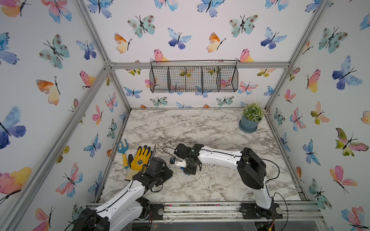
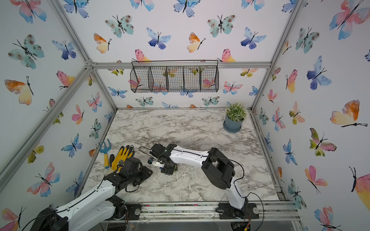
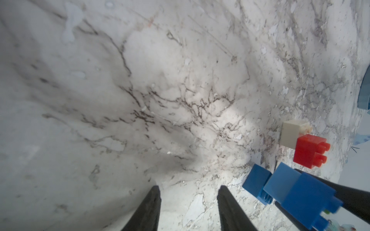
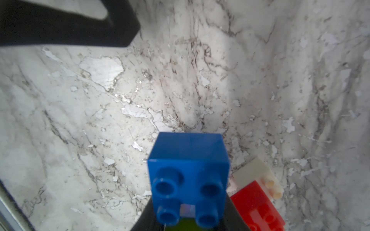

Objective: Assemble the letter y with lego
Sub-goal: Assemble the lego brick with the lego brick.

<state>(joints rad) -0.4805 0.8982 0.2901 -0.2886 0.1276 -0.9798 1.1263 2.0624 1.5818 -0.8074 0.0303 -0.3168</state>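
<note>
Bricks sit near the middle front of the marble table point(image 1: 210, 128), under the right arm's wrist. In the right wrist view we see the right gripper point(image 4: 190, 218) clamped tight on a dark blue square brick point(image 4: 189, 176), studs facing the camera, with a sliver of lime green brick point(image 4: 187, 225) just behind it between the fingers. Red brick point(image 4: 258, 206) and cream brick point(image 4: 254, 172) lie touching each other on the marble, just beside the held blue one.

Left wrist view: left gripper point(image 3: 189, 208) partly open, both dark fingers point(image 3: 148, 210) over bare marble, nothing between them. From here we see the held blue brick, a second dark blue square point(image 3: 257, 183) beside it, and the red point(image 3: 309, 151) and cream point(image 3: 291, 135) pair near.

Top views: garden fork point(image 1: 124, 153) and yellow glove point(image 1: 140, 160) at the table's left edge; potted plant point(image 2: 234, 118) far right corner; wire basket point(image 2: 174, 77) on the back wall. The bricks barely show in either top view.
</note>
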